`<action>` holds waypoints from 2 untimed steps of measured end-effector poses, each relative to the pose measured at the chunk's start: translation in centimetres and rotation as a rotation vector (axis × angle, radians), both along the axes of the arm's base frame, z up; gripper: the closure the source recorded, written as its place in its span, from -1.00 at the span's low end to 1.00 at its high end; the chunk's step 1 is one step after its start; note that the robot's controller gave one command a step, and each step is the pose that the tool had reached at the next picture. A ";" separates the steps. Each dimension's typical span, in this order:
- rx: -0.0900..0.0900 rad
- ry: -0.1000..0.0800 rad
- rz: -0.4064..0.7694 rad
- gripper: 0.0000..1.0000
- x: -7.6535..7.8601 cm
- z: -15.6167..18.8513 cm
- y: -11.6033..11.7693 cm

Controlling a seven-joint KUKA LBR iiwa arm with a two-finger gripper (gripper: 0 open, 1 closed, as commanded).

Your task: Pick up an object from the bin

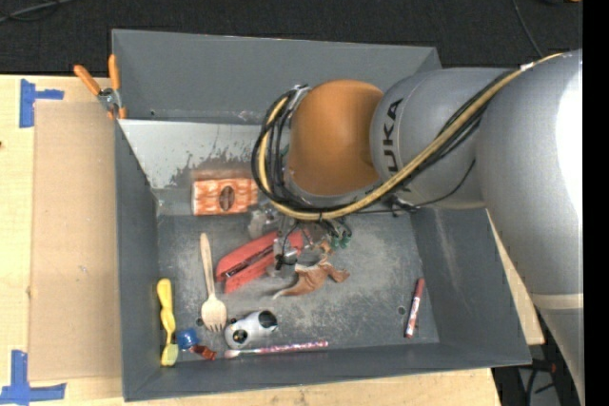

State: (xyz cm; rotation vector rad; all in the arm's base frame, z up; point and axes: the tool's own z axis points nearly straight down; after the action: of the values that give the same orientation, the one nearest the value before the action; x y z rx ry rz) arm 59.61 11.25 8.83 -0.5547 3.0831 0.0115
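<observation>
My gripper point(284, 251) hangs low in the middle of the bin, just below the arm's wrist. It is down at the right end of a red flat tool point(245, 263) that lies slanted on the bin floor. Right beside it, to the lower right, lies a brown crumpled thing point(316, 277). An orange packet point(225, 196) rests against the back wall, up and left of the gripper. The wrist hides part of what is under it.
A wooden fork point(209, 286), a yellow toy point(166, 319) and a silver and black thing point(250, 329) lie at the front left. A thin pink pen point(284, 348) runs along the front wall. A red marker point(413, 307) lies at the right.
</observation>
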 end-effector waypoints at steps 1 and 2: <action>0.002 0.002 -0.053 1.00 0.3 7.3 -0.3; 0.002 0.002 -0.054 1.00 0.3 7.3 -0.3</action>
State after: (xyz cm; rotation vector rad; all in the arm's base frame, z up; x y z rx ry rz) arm 59.92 10.93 16.13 -0.4722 3.0987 0.0142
